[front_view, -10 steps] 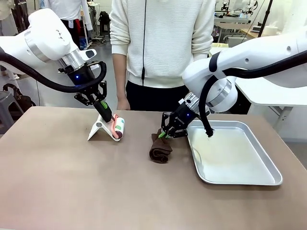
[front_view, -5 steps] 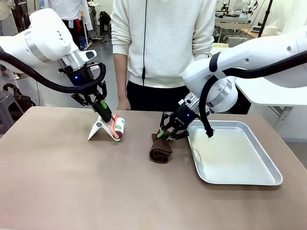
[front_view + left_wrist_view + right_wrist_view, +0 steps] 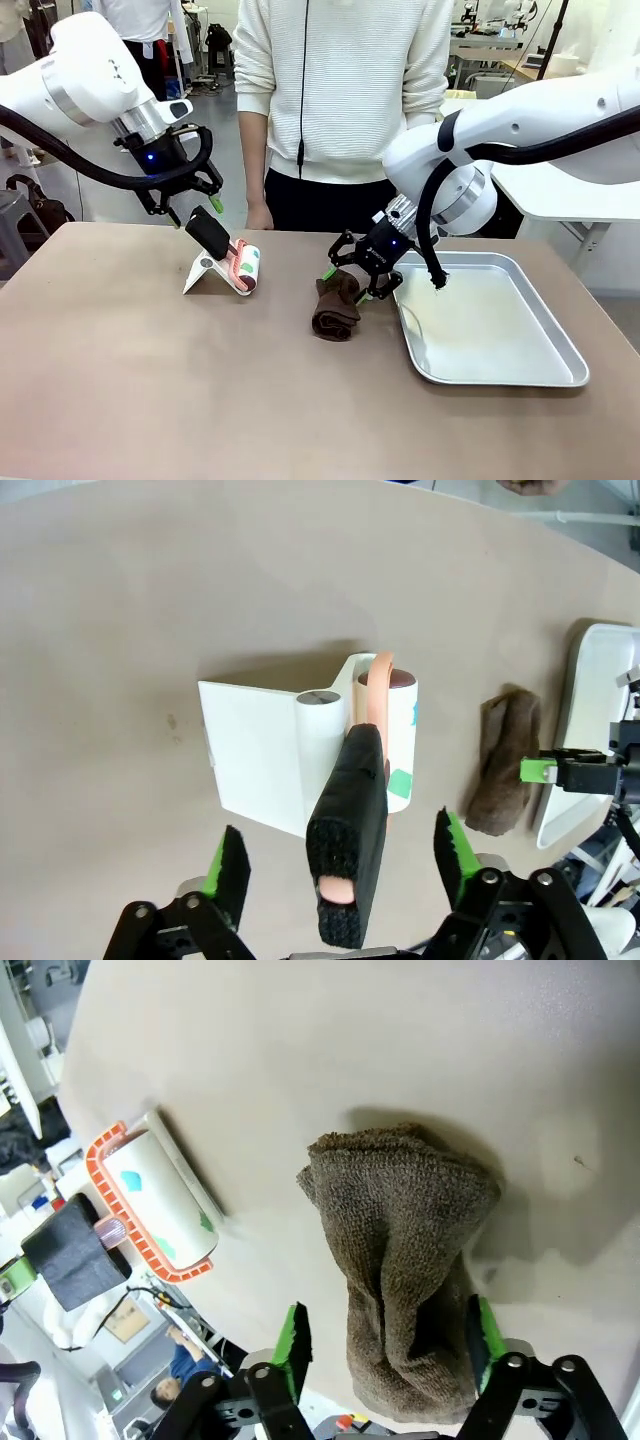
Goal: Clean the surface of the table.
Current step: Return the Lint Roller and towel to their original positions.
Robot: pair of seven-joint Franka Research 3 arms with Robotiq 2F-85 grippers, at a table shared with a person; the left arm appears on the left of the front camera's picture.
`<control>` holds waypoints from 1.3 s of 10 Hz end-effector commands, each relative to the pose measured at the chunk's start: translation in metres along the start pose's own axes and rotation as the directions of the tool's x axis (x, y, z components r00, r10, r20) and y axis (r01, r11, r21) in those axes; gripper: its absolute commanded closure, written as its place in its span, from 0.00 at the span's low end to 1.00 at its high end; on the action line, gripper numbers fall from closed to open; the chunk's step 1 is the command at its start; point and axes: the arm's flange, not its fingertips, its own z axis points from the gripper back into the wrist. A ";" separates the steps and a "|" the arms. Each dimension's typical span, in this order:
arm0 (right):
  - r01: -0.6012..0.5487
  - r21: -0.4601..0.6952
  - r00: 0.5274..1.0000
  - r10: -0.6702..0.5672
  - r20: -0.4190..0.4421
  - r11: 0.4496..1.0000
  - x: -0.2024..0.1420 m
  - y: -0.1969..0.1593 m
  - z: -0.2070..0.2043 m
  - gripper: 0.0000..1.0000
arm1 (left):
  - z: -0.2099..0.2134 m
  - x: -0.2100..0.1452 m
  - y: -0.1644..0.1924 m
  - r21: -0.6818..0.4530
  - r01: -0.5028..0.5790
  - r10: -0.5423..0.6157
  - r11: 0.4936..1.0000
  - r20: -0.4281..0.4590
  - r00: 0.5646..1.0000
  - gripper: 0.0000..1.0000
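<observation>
The brownish table (image 3: pixel 150 390) carries a lint roller (image 3: pixel 247 267) resting in a white stand (image 3: pixel 203 272), its black foam handle (image 3: pixel 209 231) sticking up to the left. My left gripper (image 3: pixel 196 210) hovers open just above that handle. In the left wrist view the handle (image 3: pixel 348 855) sits between the green pads (image 3: pixel 228 865) without touching them. A crumpled brown cloth (image 3: pixel 335 306) lies at mid-table. My right gripper (image 3: pixel 352 280) stands open over the cloth's far end; in the right wrist view the cloth (image 3: pixel 400 1240) lies on the table (image 3: pixel 400 1040) between the spread fingers (image 3: pixel 293 1345).
A shallow silver tray (image 3: pixel 560 345) lies right of the cloth, close to my right gripper. A person in a white sweater (image 3: pixel 340 90) stands at the far edge. The near half of the table is bare.
Both grippers have opened: the left let go of the roller handle and lifted up and to the left, and the right released the cloth, which now rests on the table.
</observation>
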 end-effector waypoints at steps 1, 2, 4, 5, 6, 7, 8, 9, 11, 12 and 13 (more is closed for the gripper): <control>-0.022 0.024 0.999 0.023 -0.031 0.999 0.003 0.000 0.012 0.00 | 0.013 -0.019 0.010 -0.014 0.011 -0.011 1.000 0.022 1.000 0.00; -0.042 0.045 0.998 0.044 -0.055 0.998 0.000 -0.004 0.020 0.00 | 0.021 -0.030 0.015 -0.043 0.029 -0.028 0.999 0.020 0.999 0.00; -0.085 0.118 0.991 0.096 -0.089 0.989 -0.013 -0.023 0.056 0.00 | 0.050 -0.076 0.031 -0.169 0.087 -0.082 0.982 0.039 0.996 0.00; -0.115 0.163 0.985 0.133 -0.108 0.980 -0.023 -0.038 0.079 0.00 | 0.064 -0.106 0.042 -0.260 0.128 -0.118 0.957 0.054 0.992 0.00; -0.146 0.224 0.972 0.182 -0.151 0.964 -0.034 -0.059 0.103 0.00 | 0.073 -0.134 0.056 -0.376 0.175 -0.171 0.910 0.044 0.984 0.00; -0.158 0.287 0.960 0.215 -0.181 0.945 -0.047 -0.080 0.125 0.00 | 0.077 -0.157 0.075 -0.497 0.205 -0.222 0.843 0.025 0.975 0.00; -0.153 0.363 0.945 0.243 -0.217 0.919 -0.063 -0.105 0.147 0.00 | 0.077 -0.175 0.100 -0.590 0.192 -0.206 0.784 0.044 0.977 0.00; -0.155 0.437 0.928 0.282 -0.242 0.886 -0.077 -0.125 0.162 0.00 | 0.071 -0.191 0.129 -0.675 0.190 -0.191 0.713 0.074 0.979 0.00; -0.119 0.615 0.932 0.301 -0.200 0.780 -0.102 -0.174 0.189 0.00 | 0.056 -0.213 0.187 -0.819 0.168 -0.131 0.548 0.114 0.985 0.00; -0.113 0.702 0.935 0.314 -0.163 0.703 -0.108 -0.203 0.204 0.00 | 0.052 -0.218 0.206 -0.855 0.172 -0.106 0.488 0.138 0.985 0.00; -0.117 0.743 0.939 0.317 -0.133 0.659 -0.110 -0.223 0.212 0.00 | 0.050 -0.218 0.216 -0.869 0.182 -0.103 0.460 0.151 0.983 0.00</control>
